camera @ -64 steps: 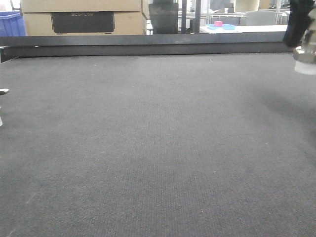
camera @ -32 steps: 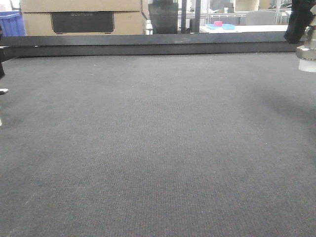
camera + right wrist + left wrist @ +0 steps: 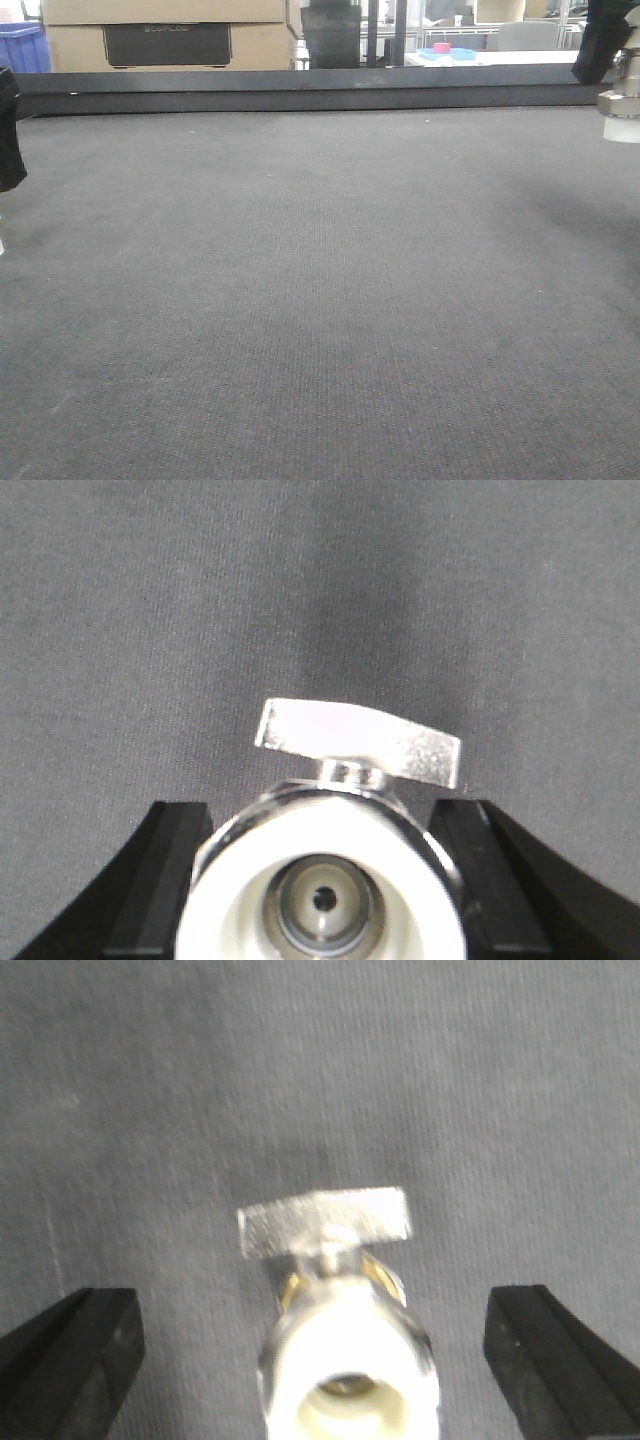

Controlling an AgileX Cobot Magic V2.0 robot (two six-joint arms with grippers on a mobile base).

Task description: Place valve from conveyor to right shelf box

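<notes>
1. Both pincers have a valve before them. The right gripper (image 3: 320, 825) is clamped on a small silver metal valve (image 3: 330, 900) with a white plastic end cap and a flat lever handle, its black fingers (image 3: 165, 880) pressed against both flanks.
2. From the front, that valve hangs at the right-hand end of the long black rail (image 3: 300, 100). It appears to be held clear of the wide dark grey woven conveyor belt (image 3: 320, 300) that runs in front of the rail.
3. The left gripper (image 3: 312, 1305), near the rail's left end, is spread wide and grips nothing. Its 2 fingers stand well apart on either side of a second silver valve (image 3: 340, 1360) and touch neither flank. Whether that valve rests on the belt cannot be told.
4. The step in hand looks like the left gripper's reach down to the second valve: pickup done on the right side, delivery to the right shelf box not yet made. The next move calls for the left gripper to close on the second valve while the right stays where it is, with its clamp kept firm. The box appears in no view.
5. The belt is matte and evenly textured. Beyond the rail stand brown cardboard boxes (image 3: 165, 30), a blue plastic bin (image 3: 22, 48) and a white table (image 3: 500, 58) bearing pink and blue items.
</notes>
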